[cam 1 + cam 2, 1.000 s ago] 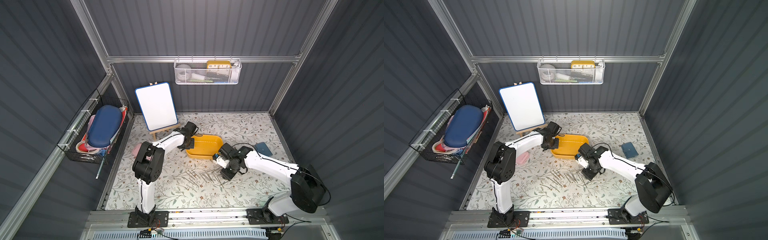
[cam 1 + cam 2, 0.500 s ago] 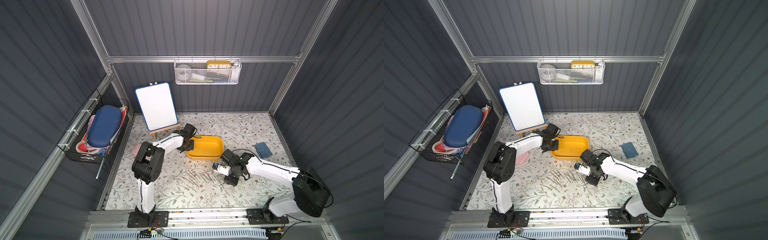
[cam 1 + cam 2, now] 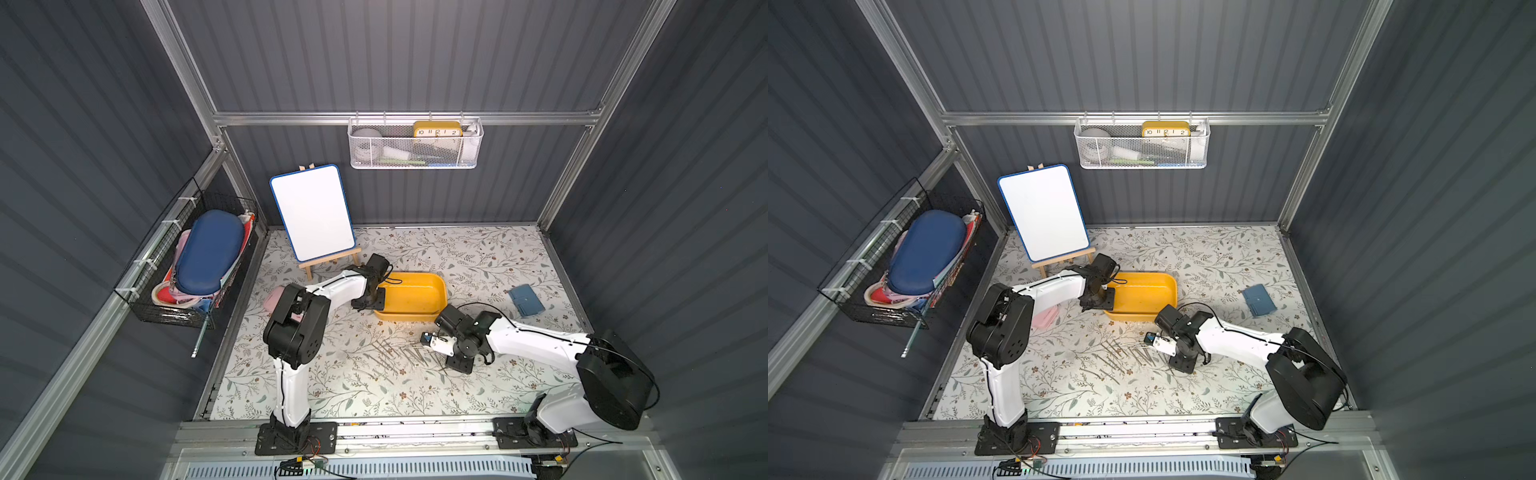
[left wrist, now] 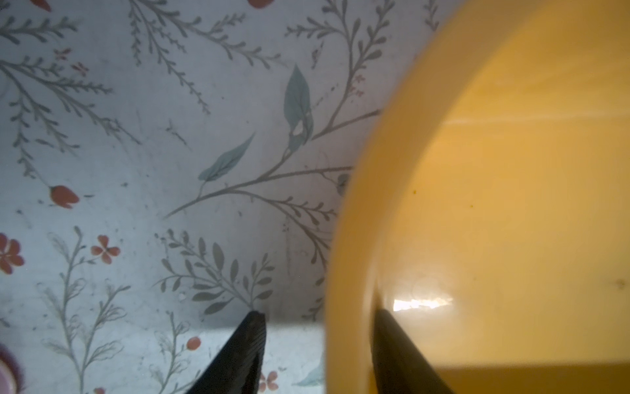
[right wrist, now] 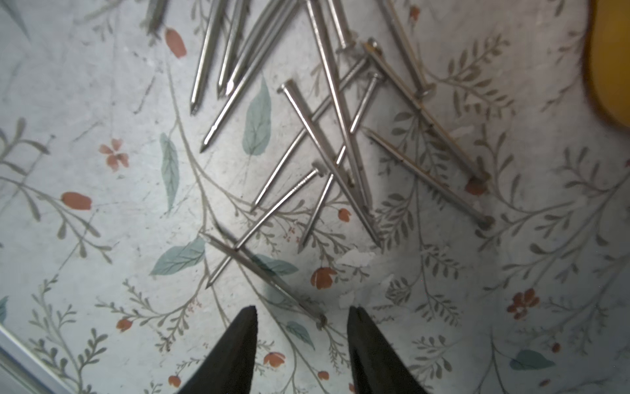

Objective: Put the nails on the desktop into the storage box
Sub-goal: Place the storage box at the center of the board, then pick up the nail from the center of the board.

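1. Right hand [image 5: 301,308]: fingers spread, pinching nothing. It is low over the surface [image 5: 102,221], with the head end of one nail [image 5: 289,296] between the tips.
2. The nails [image 5: 332,163] all lie loose on the surface in a crossed pile just ahead of that hand. The storage box [image 3: 415,291] is near the pile, and I can see none in it, so the task has barely started.
3. Left hand [image 4: 317,312]: fingers spread and straddling the box wall, one inside and one outside, with a gap on the outer side.
4. Risk: you'd be closing near the nail's head. It's thin and smooth, so an end grip will likely let it swing or slip out on the lift.
5. Risk: the nails overlap. Grab a lower one and you drag or flick its neighbours across the surface.
6. Risk: go too low and the tips scrape the surface and miss the nail.
7. Risk: move the left arm sideways without lifting it clear and you shove or tip the box, so drops land outside it.
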Controlling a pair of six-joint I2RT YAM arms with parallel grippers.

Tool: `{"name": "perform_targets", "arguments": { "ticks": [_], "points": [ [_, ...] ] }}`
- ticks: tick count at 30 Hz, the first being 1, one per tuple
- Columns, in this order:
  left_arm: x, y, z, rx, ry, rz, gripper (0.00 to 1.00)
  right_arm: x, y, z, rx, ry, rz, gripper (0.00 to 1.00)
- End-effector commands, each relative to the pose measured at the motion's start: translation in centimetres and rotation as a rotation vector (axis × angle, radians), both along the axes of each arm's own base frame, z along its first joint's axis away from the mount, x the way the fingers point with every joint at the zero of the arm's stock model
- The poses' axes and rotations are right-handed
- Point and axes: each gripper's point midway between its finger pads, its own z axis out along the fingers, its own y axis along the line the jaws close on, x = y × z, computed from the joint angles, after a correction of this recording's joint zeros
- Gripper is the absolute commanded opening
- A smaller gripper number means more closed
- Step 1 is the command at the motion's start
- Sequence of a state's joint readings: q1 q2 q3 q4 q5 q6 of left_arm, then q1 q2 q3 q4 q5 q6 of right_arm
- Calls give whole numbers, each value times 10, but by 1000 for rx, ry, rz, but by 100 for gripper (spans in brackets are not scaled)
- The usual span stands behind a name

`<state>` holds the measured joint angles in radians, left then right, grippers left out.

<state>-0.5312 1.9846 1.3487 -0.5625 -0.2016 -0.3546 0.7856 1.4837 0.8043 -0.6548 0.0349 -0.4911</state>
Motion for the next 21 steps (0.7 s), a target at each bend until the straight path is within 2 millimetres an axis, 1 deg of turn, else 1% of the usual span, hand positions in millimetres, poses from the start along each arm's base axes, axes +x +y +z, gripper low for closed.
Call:
{"name": "perform_targets", "arguments": {
  "ticks": [1, 6, 8, 13, 16, 21],
  "points": [
    [-4, 0, 13, -10, 0, -12, 55, -1, -6, -3, -26, -28, 11, 47],
    [-3, -2, 17, -18, -6, -16, 56, 0, -7, -7, -39, -50, 16, 43],
    [-4, -2, 18, -21, -7, -15, 56, 2, -7, -10, -59, -59, 16, 39],
    [-4, -3, 22, -33, -12, -19, 57, 0, -6, -20, -91, -65, 28, 31],
    [-4, -5, 25, -36, -17, -27, 57, -2, -7, -21, -101, -65, 31, 27],
    [-2, -5, 25, -34, -17, -27, 57, -4, -8, -20, -110, -70, 34, 23]
  ]
}}
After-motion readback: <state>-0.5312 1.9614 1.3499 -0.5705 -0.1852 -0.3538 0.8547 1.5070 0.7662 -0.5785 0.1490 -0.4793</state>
